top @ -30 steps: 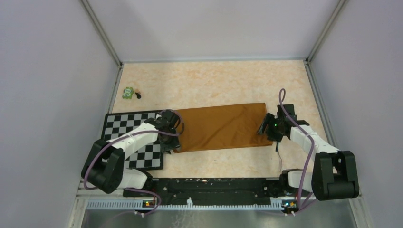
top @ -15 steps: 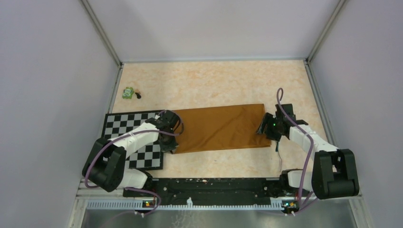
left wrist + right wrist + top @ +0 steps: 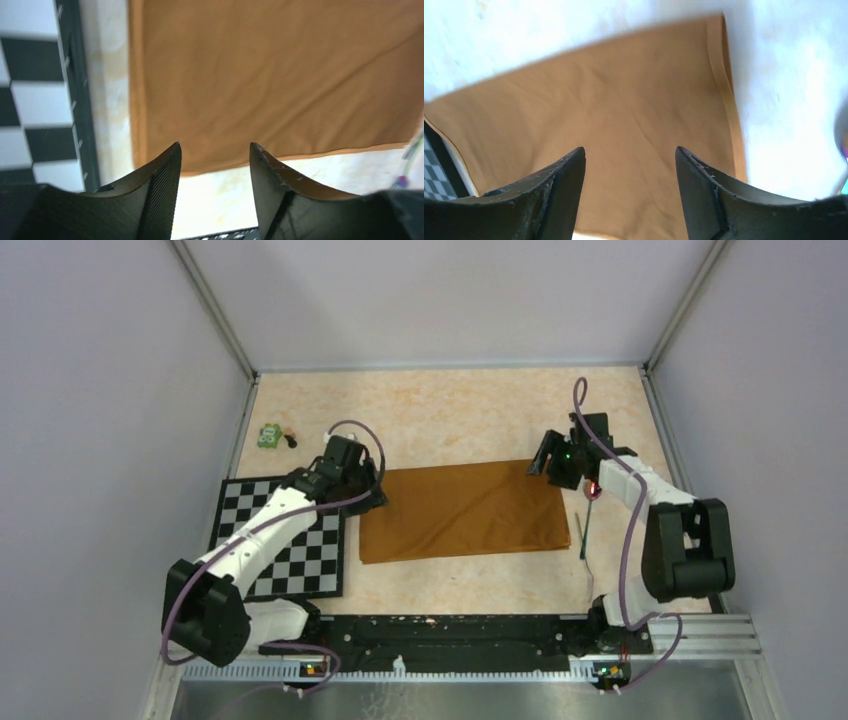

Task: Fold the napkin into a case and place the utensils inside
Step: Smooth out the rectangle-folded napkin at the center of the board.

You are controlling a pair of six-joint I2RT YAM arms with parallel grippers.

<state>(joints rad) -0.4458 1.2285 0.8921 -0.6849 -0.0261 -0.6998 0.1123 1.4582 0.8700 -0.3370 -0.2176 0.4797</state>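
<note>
The rust-orange napkin point(image 3: 465, 512) lies flat as a wide rectangle in the middle of the table. It fills the left wrist view point(image 3: 280, 75) and the right wrist view point(image 3: 614, 115). My left gripper point(image 3: 366, 490) hovers at its far left corner, open, with nothing between the fingers point(image 3: 215, 150). At the far right corner my right gripper point(image 3: 547, 464) is open and empty too point(image 3: 630, 152). A thin utensil point(image 3: 583, 532) lies just off the napkin's right edge, with a shiny pinkish head point(image 3: 592, 489) beside my right arm. No case shape shows.
The black-and-white checkered mat point(image 3: 290, 545) lies left of the napkin, under my left arm. A small green toy point(image 3: 268, 436) sits at the far left near the wall. Grey walls close in the table on three sides.
Both grippers have moved from the napkin's near corners to its far corners, away from the bases. The napkin lies flat, about as deep front to back as before.
</note>
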